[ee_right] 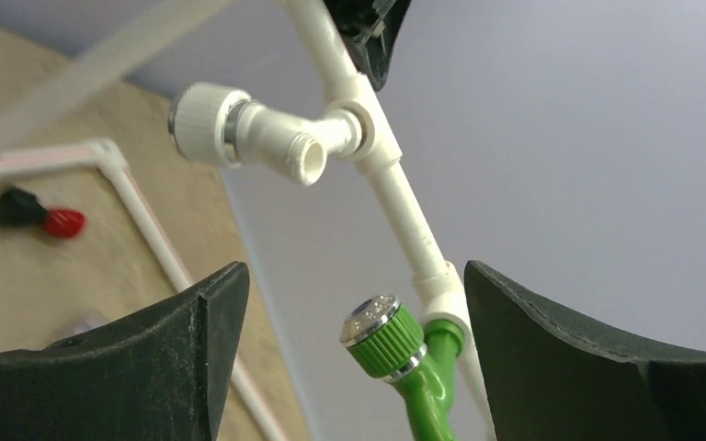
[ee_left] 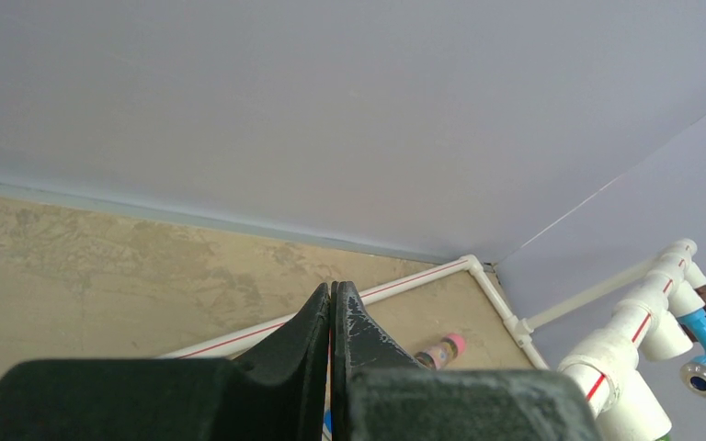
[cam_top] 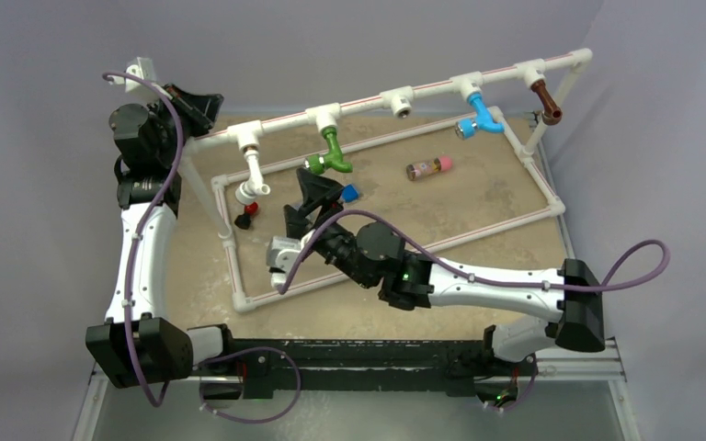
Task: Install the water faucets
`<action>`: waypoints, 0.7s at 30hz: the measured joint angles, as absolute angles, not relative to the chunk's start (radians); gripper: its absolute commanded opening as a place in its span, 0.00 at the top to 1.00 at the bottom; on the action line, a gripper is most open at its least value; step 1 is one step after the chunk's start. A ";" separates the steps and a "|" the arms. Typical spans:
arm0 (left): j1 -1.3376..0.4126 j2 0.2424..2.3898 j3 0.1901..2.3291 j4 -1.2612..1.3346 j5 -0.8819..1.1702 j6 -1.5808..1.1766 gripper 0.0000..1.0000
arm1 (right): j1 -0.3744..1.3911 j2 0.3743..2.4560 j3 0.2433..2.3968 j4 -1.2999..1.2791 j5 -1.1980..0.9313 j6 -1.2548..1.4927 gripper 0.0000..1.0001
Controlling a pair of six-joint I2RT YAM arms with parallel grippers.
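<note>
Showed the right gripper (cam_top: 308, 202) at mid-frame in the top view, jaws spread wide and holding nothing, just below the green faucet (cam_top: 333, 156). Placed a small blue cube (cam_top: 351, 193) just right of it and a red-and-black piece (cam_top: 246, 214) to the left, on the table (cam_top: 478, 211). Found the white faucet (cam_top: 256, 179) hanging left of the green one, both fitted to the raised pipe rail (cam_top: 363, 104). Farther up-right along that rail, recorded one bare T-fitting (cam_top: 400, 101), then the blue faucet (cam_top: 480, 118) and the brown faucet (cam_top: 544, 99). Caught the left gripper (ee_left: 333, 303) at upper left, jaws pressed together with nothing seen between them.
</note>
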State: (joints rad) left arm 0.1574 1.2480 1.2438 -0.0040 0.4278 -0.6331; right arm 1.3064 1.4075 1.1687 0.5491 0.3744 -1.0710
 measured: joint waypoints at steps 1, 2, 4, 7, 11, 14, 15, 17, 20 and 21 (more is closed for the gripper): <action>0.158 1.248 1.244 -0.004 0.430 -0.634 1.00 | 1.311 1.419 1.169 0.553 0.396 -1.143 0.12; 0.158 1.248 1.244 -0.004 0.432 -0.635 1.00 | 1.316 1.435 1.169 0.560 0.419 -1.209 0.12; 0.160 1.249 1.244 -0.003 0.435 -0.635 1.00 | 1.322 1.469 1.169 0.579 0.457 -1.323 0.13; 0.162 1.251 1.244 0.002 0.442 -0.636 1.00 | 1.329 1.526 1.179 0.593 0.493 -1.467 0.13; 0.163 1.252 1.244 0.004 0.446 -0.636 1.00 | 1.337 1.596 1.222 0.636 0.533 -1.620 0.13; 0.164 1.252 1.244 0.005 0.447 -0.636 1.00 | 1.343 1.633 1.269 0.661 0.546 -1.692 0.13; 0.164 1.252 1.244 0.006 0.448 -0.636 1.00 | 1.344 1.642 1.279 0.667 0.550 -1.710 0.13; 0.164 1.253 1.244 0.006 0.450 -0.636 1.00 | 1.347 1.657 1.302 0.683 0.559 -1.748 0.13; 0.165 1.253 1.244 0.007 0.453 -0.636 1.00 | 1.348 1.683 1.345 0.685 0.561 -1.781 0.13; 0.166 1.253 1.244 0.007 0.455 -0.636 1.00 | 1.348 1.694 1.362 0.684 0.560 -1.788 0.13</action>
